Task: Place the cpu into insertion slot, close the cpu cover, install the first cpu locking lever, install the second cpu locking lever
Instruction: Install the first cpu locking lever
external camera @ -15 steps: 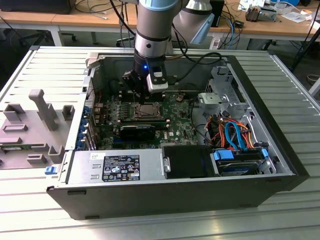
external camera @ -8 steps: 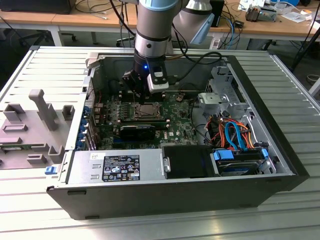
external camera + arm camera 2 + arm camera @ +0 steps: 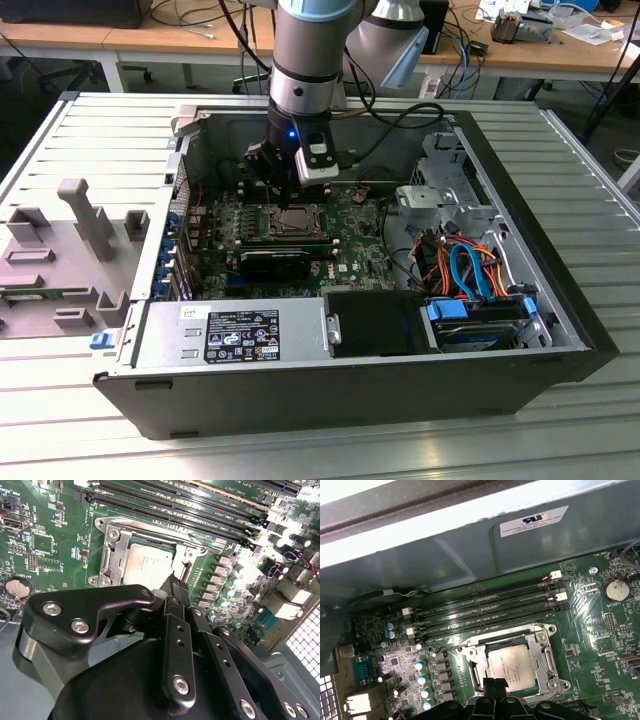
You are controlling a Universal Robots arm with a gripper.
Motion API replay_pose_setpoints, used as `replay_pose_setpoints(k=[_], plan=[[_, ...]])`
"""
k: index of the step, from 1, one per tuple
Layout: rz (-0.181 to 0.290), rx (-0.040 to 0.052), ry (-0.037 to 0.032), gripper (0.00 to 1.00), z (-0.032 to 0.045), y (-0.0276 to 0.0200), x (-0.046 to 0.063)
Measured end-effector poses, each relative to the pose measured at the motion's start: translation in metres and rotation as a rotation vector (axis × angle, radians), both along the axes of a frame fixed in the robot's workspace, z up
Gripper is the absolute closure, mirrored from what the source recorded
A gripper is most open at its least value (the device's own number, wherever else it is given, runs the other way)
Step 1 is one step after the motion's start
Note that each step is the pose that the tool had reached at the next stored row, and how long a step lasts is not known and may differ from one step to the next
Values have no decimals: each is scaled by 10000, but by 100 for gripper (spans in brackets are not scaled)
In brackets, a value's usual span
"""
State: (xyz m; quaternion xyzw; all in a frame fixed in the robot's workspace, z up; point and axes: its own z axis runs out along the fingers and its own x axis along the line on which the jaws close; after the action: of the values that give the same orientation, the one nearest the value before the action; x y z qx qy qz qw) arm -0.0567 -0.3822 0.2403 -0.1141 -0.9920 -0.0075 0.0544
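The jaws of the gripper [image 3: 174, 582] are pressed together at their tips with nothing between them, poised just above the near edge of the insertion slot [image 3: 111, 555]. The cpu [image 3: 147, 562] already lies flat in that slot, directly ahead of and below the closed tips, its silver-grey top facing up; in the first wrist view the same chip [image 3: 512, 666] sits just beyond the fingertips [image 3: 490, 685]. The cpu cover [image 3: 542, 660] seems to be folded down around the chip, its metal frame ringing the square window, though whether it is fully seated is hard to judge from these angles. Beyond the slot, farther from the jaws, run the long black memory slots [image 3: 490, 611] on the green motherboard [image 3: 45, 540]. In the exterior view the gripper [image 3: 284, 205] hangs inside the open computer case [image 3: 330, 385], tips right over the insertion slot [image 3: 296, 222]. The case rests on a ribbed metal table [image 3: 90, 140]
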Motion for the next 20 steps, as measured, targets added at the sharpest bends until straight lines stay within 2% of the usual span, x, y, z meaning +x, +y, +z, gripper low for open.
replay_pose_setpoints(k=[20], plan=[[569, 6, 0, 89, 0, 0, 0]])
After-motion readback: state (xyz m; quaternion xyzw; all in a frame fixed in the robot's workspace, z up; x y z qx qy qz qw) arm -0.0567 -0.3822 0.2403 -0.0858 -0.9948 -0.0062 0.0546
